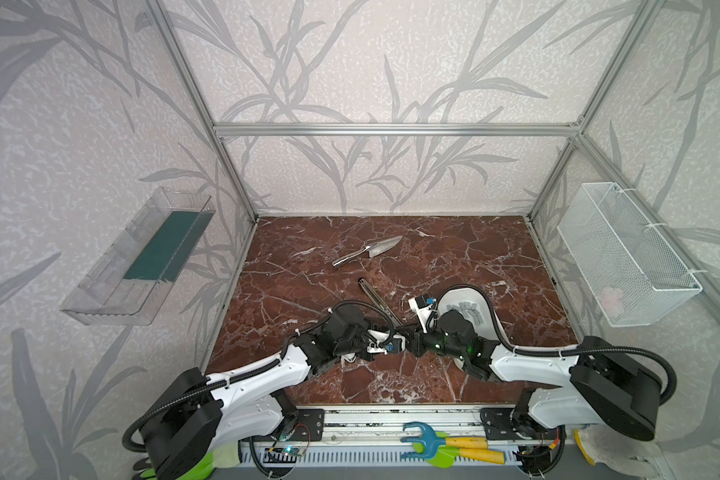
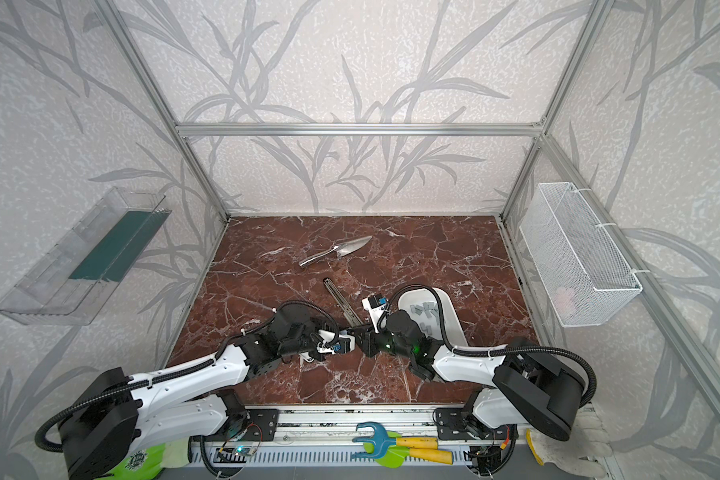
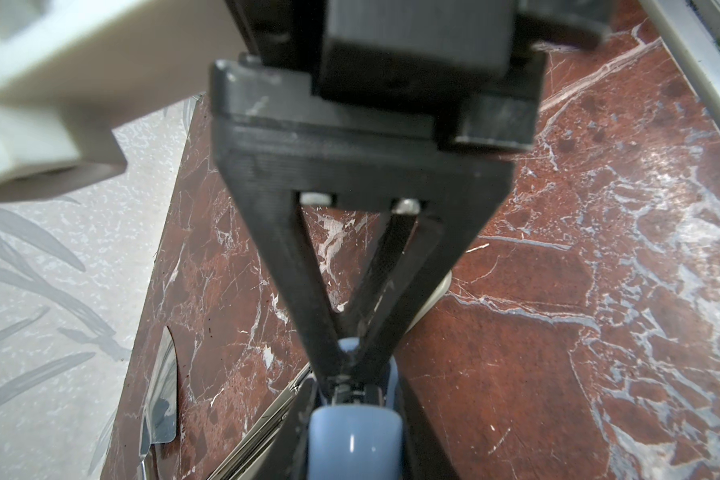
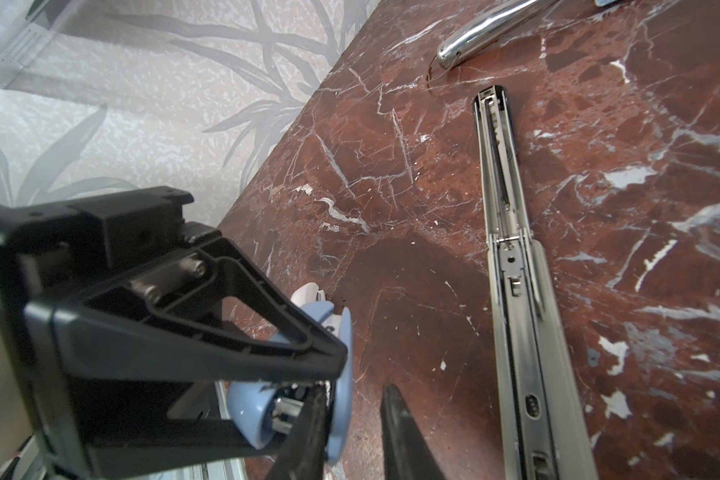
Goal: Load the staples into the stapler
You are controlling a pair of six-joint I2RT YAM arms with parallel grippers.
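Note:
The stapler lies opened out on the marble table, its long metal rail (image 1: 377, 299) (image 2: 341, 299) (image 4: 512, 291) pointing toward the back. A separate blue piece is held up off the table. My left gripper (image 3: 344, 376) (image 1: 395, 338) is shut on that blue piece. My right gripper (image 4: 354, 390) (image 1: 410, 337) faces it tip to tip, open a little. One of its fingers (image 4: 308, 432) is against the blue rim, which shows between the fingers. The staples (image 1: 468, 311) (image 2: 425, 309) lie as several grey strips in a white tray (image 1: 485, 297) behind my right wrist.
A shiny metal trowel (image 1: 368, 250) (image 2: 335, 251) lies behind the stapler rail. A clear bin (image 1: 142, 257) hangs on the left wall and a white wire basket (image 1: 624, 253) on the right wall. Blue, yellow and green tools (image 1: 445, 446) lie below the table's front edge.

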